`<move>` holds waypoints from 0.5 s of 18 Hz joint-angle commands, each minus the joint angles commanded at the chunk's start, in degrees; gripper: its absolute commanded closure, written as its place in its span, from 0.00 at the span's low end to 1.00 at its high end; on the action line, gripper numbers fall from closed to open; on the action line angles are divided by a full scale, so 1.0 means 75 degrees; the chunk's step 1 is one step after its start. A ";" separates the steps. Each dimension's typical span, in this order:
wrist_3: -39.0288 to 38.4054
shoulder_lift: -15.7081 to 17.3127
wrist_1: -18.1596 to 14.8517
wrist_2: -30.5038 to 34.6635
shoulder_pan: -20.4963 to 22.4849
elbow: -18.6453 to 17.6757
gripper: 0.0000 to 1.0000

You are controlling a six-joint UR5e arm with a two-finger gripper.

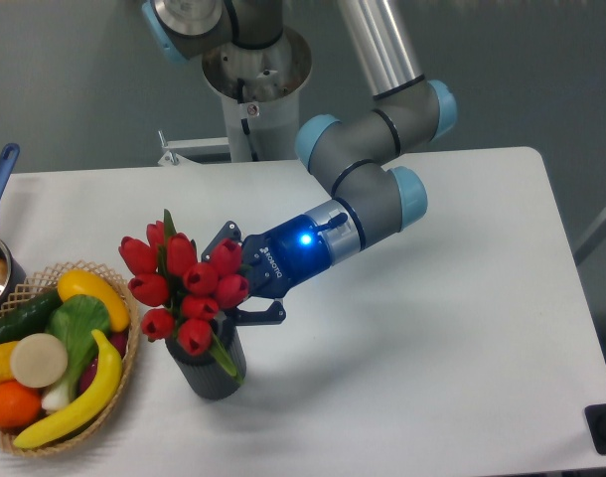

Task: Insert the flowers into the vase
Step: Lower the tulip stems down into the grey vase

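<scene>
While the claw (235, 288) grips the flowers (184, 288) in the vase (212, 373), a white table (432, 328) meets grey wall (65, 79).

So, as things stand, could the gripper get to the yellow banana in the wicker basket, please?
Probably not yet. The gripper sits at the flowers above the vase, which stand between it and the banana. Above the basket the way looks free, so it could likely come from overhead.

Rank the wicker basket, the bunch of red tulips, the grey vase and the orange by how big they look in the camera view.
1. Wicker basket, partly cut off by the frame edge.
2. Bunch of red tulips.
3. Grey vase, its top hidden by the blooms, so it looks clearly smaller than the tulips.
4. Orange, clearly smallest.
</scene>
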 joint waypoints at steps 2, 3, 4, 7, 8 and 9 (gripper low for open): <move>0.0152 -0.0082 0.0012 0.0000 0.0000 0.0000 0.62; 0.0199 -0.0094 0.0012 0.0000 0.0000 0.0000 0.62; 0.0211 -0.0094 0.0012 0.0000 0.0000 -0.0023 0.62; 0.0246 -0.0165 0.0012 0.0012 0.0000 -0.0035 0.62; 0.0293 -0.0176 0.0012 0.0012 0.0000 -0.0035 0.62; 0.0328 -0.0176 0.0012 0.0012 0.0000 -0.0058 0.62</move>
